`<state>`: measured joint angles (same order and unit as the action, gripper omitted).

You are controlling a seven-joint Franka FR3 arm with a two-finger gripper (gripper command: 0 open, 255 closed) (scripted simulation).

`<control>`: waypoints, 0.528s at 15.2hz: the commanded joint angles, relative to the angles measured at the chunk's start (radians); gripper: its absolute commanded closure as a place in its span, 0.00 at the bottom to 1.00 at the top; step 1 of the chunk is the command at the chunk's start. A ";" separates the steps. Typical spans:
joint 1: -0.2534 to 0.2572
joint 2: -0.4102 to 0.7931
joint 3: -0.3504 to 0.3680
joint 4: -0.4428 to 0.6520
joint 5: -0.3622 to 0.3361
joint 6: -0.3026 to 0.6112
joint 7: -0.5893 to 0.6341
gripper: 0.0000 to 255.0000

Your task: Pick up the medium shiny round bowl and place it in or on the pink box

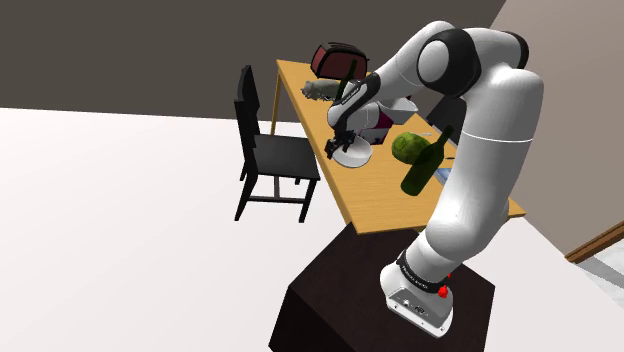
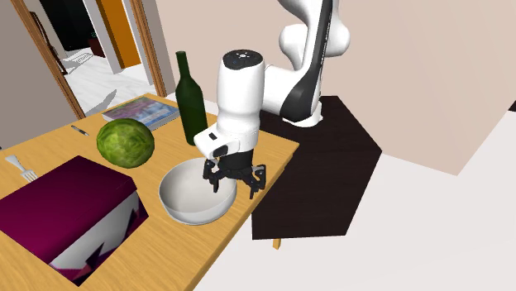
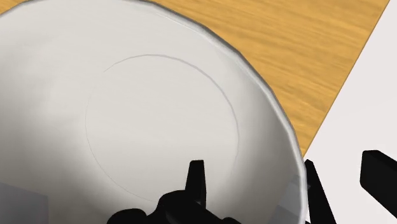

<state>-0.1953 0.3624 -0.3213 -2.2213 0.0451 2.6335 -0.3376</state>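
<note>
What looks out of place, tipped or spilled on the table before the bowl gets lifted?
Nothing stands out. The white bowl sits upright near the edge of the wooden table, with the hand at its rim. The dark green bottle stands upright, and nothing is spilled.

White arm (image 1: 487, 150) bends low, pincer (image 2: 235, 183) pointing down, fingers (image 3: 196, 178) apart.
</note>
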 commanded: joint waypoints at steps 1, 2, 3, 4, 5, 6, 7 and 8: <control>0.000 0.000 0.000 0.000 0.000 0.000 0.000 0.00; 0.000 0.000 0.000 0.000 0.000 0.000 0.000 1.00; 0.000 0.000 0.000 0.000 0.000 0.000 0.000 1.00; 0.000 0.000 0.000 0.000 0.000 0.000 0.000 1.00; 0.000 0.000 0.000 0.000 0.000 0.000 0.000 1.00; 0.000 0.000 0.000 0.000 0.000 0.000 0.000 1.00; 0.000 0.000 0.000 0.000 0.000 0.000 0.000 1.00; 0.000 0.000 0.000 0.000 0.000 0.000 0.000 1.00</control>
<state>-0.1954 0.3624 -0.3210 -2.2210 0.0453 2.6342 -0.3379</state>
